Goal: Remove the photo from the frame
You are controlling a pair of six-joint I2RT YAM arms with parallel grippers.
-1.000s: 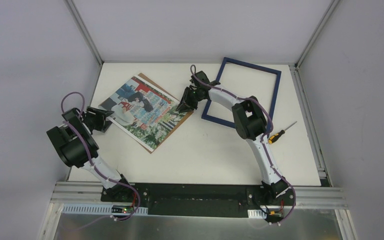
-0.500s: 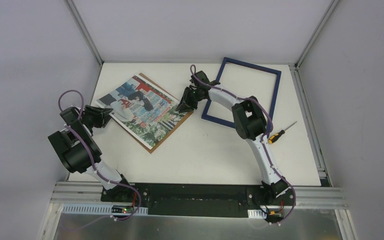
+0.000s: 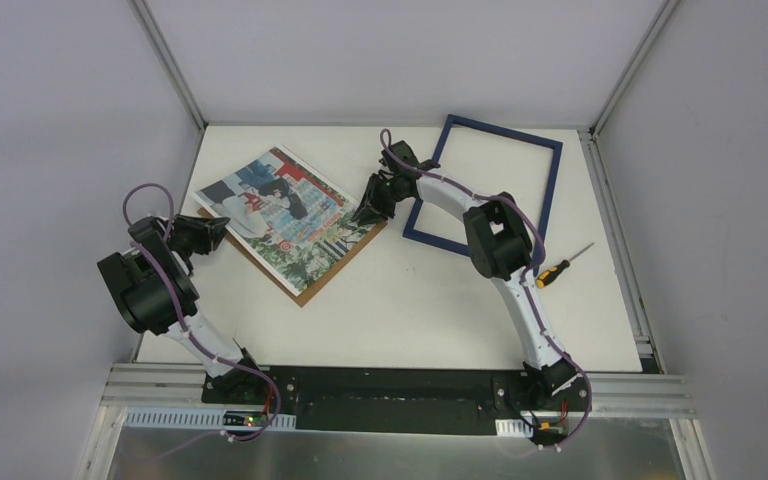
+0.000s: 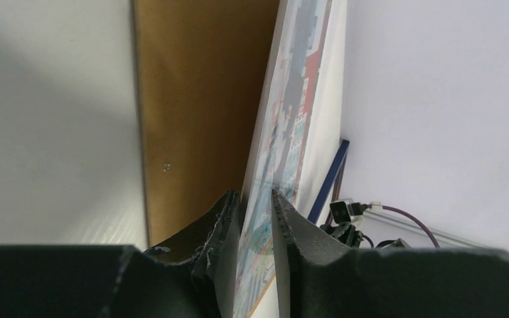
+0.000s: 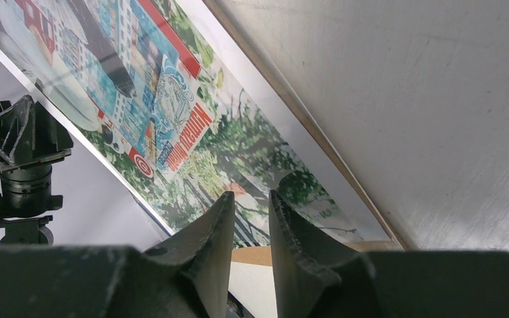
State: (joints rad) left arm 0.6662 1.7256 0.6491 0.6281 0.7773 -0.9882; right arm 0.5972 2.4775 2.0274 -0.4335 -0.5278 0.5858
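The photo [image 3: 282, 208], a colourful collage with a white border, lies askew on the brown backing board [image 3: 312, 288] at the table's back left. My left gripper [image 3: 218, 230] is closing on the photo's edge near its left corner. In the left wrist view the print's edge [image 4: 285, 119] stands between the two pads [image 4: 254, 195], lifted off the board [image 4: 199, 99]. My right gripper [image 3: 368, 214] hovers at the photo's right corner [image 5: 172, 106], its jaws a little apart [image 5: 252, 193] with nothing between them. The empty navy frame [image 3: 552, 190] lies at the back right.
A screwdriver [image 3: 560, 267] with an orange and black handle lies right of the right arm. Aluminium rails [image 3: 165, 60] and grey walls close in the white table. The left arm's wrist [image 5: 20, 152] shows in the right wrist view.
My left gripper has partly closed on the photo's edge near its left corner. The photo has slid up, baring the board's lower-left edge. The right arm has not moved.
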